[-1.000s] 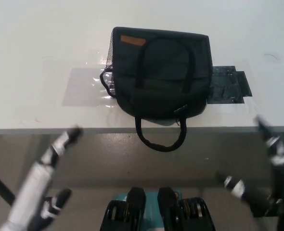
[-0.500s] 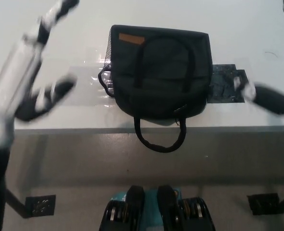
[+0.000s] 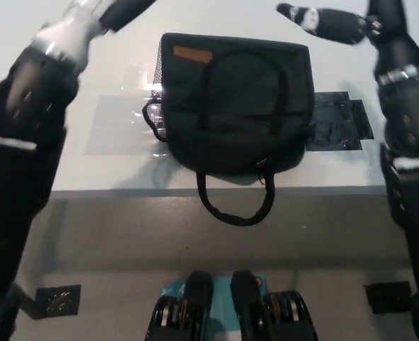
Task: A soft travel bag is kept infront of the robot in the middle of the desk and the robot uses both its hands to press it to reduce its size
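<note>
A dark soft travel bag (image 3: 234, 103) lies flat in the middle of the white desk (image 3: 67, 167), with a brown label (image 3: 194, 55) at its far left corner. One carry handle (image 3: 234, 212) hangs over the desk's front edge. My left hand (image 3: 113, 13) is raised above the desk beyond the bag's far left corner and is partly cut off by the picture's top edge. It is open and holds nothing. My right hand (image 3: 351, 25) hovers over the bag's far right corner, open, with one finger pointing left. Neither hand touches the bag.
A dark rectangular patch (image 3: 341, 124) lies on the desk just right of the bag. A shiny clear film (image 3: 121, 124) lies to the bag's left. Below the front edge is grey floor with black foot plates (image 3: 57, 300) at both sides.
Both arms have swung up from below the desk's front edge to above the desk, ending beside the bag's far corners. The bag has not moved.
</note>
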`<action>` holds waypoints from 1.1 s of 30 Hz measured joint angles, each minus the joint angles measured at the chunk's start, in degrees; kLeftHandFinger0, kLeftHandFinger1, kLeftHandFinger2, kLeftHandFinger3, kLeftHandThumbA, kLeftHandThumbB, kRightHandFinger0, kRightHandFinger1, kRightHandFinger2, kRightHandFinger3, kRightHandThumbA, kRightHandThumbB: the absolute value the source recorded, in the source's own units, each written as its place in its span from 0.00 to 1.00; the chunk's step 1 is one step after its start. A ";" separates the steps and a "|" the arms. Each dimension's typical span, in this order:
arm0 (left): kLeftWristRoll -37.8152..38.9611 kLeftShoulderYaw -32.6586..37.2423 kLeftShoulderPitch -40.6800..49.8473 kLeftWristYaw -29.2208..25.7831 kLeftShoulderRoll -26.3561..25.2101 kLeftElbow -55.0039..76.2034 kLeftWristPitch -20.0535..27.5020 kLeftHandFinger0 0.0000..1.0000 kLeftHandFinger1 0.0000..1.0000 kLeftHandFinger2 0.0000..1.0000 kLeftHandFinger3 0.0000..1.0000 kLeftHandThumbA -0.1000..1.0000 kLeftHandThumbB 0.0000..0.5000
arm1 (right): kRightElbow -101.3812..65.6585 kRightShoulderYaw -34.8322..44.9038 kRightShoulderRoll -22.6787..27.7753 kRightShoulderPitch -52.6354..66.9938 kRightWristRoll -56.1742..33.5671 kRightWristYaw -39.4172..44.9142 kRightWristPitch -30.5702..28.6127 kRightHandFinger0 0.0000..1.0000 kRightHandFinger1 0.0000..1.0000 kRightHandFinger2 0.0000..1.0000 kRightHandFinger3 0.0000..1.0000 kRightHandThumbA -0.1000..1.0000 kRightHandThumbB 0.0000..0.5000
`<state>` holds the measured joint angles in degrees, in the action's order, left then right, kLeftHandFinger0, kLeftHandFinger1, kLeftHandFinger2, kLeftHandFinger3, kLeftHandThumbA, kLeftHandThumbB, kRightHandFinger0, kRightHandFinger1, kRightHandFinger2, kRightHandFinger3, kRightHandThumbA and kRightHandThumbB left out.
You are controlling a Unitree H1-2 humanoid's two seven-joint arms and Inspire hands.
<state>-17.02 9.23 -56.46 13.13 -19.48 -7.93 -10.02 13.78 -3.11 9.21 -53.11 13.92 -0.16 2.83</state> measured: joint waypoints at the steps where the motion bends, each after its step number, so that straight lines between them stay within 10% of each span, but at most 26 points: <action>1: -0.56 0.50 -1.40 -0.01 0.21 -3.10 -0.20 1.00 1.00 1.00 1.00 1.00 0.58 | 3.58 -0.32 -0.06 -1.77 -0.01 0.02 -0.01 1.00 1.00 1.00 1.00 1.00 0.31; 12: -7.24 9.87 -11.24 -1.03 1.68 -26.74 0.19 1.00 1.00 1.00 1.00 1.00 0.52 | 30.88 -4.69 -1.30 -11.81 1.47 -0.58 -2.42 1.00 1.00 1.00 1.00 1.00 0.27; 21: -13.17 17.27 -16.74 -5.61 6.96 -43.08 1.46 1.00 1.00 1.00 1.00 1.00 0.04 | 50.02 -8.62 -2.40 -18.34 2.89 -2.56 -6.82 1.00 1.00 1.00 1.00 1.00 0.25; 24: -14.99 20.02 -17.40 -6.91 7.94 -46.73 1.62 1.00 1.00 1.00 1.00 1.00 0.19 | 52.99 -9.88 -2.55 -18.52 3.30 -3.06 -7.70 1.00 1.00 1.00 1.00 1.00 0.11; 27: -16.70 22.16 -17.57 -8.03 8.28 -49.11 1.67 1.00 1.00 1.00 1.00 1.00 0.42 | 55.54 -10.95 -2.54 -18.52 3.86 -3.64 -9.22 1.00 1.00 1.00 1.00 1.00 0.20; 33: -18.56 23.35 -17.59 -9.52 8.64 -51.70 1.66 1.00 1.00 1.00 1.00 1.00 0.52 | 57.62 -11.81 -2.49 -18.50 4.35 -4.19 -11.25 1.00 1.00 1.00 1.00 1.00 0.22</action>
<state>-35.59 32.58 -74.06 3.61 -10.84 -59.63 -8.36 71.41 -14.93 6.72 -71.61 18.27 -4.35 -8.43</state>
